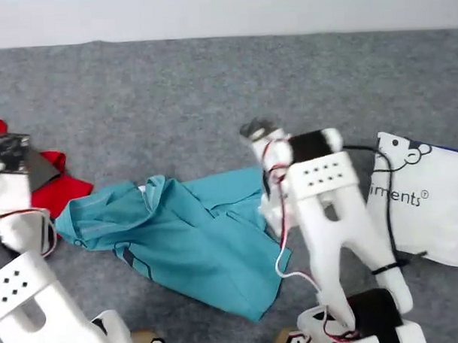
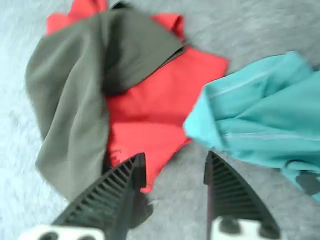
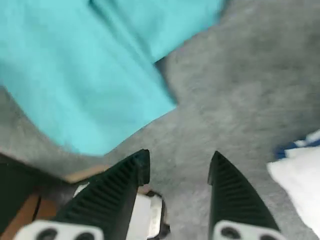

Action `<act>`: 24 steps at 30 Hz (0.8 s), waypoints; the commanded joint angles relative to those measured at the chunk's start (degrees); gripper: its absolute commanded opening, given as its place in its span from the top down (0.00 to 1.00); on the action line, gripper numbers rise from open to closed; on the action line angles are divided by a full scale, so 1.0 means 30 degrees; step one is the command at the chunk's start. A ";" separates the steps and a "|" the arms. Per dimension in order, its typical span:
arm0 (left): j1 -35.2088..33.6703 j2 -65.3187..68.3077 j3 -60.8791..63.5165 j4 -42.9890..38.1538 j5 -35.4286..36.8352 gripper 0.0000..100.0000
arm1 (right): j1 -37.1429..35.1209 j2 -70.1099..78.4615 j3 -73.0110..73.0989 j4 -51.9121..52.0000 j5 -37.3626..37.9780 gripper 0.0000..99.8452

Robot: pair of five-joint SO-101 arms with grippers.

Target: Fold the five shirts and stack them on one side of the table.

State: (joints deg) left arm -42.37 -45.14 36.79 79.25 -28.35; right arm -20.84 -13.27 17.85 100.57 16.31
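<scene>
A teal shirt (image 1: 197,236) lies crumpled in the middle of the grey table (image 1: 211,89); its sleeve (image 2: 255,125) and hem (image 3: 85,75) reach into the wrist views. At the left edge a red shirt (image 1: 58,189) lies partly under an olive-grey shirt (image 2: 75,95). A white printed shirt (image 1: 425,198) lies at the right. My left gripper (image 2: 172,172) hangs open above the red shirt's corner, beside the teal sleeve. Open and holding nothing, my right gripper (image 3: 177,170) hovers over bare table next to the teal shirt's edge, with the white shirt (image 3: 300,170) close by.
The far half of the table is bare grey felt up to a pale wall (image 1: 223,13). Both arm bases stand at the near edge, the right one (image 1: 347,318) with loose cables.
</scene>
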 commanded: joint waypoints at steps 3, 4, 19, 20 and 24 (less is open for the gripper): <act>-0.1670 -0.0322 0.0894 -0.0029 -0.0147 0.81 | -0.1802 -0.0601 0.1319 0.0689 -0.0176 0.79; -0.1729 -0.0322 0.1070 -0.0029 -0.0147 0.81 | -0.1832 -0.0484 0.1319 0.0630 -0.0176 0.79; -0.1641 -0.0322 0.1451 -0.0938 -0.0059 0.81 | -0.1949 0.5465 0.1260 -0.2066 0.0762 0.79; -0.1641 -0.0322 0.1451 -0.0967 -0.0059 0.81 | -0.1890 0.5670 0.1260 -0.2271 0.0762 0.79; -0.1612 -0.0322 0.1451 -0.0967 -0.0059 0.81 | -0.1832 0.7048 0.1260 -0.2886 0.0791 0.79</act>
State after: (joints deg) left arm -47.30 -45.14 41.36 77.67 -28.35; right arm -26.20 6.51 22.15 93.19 17.98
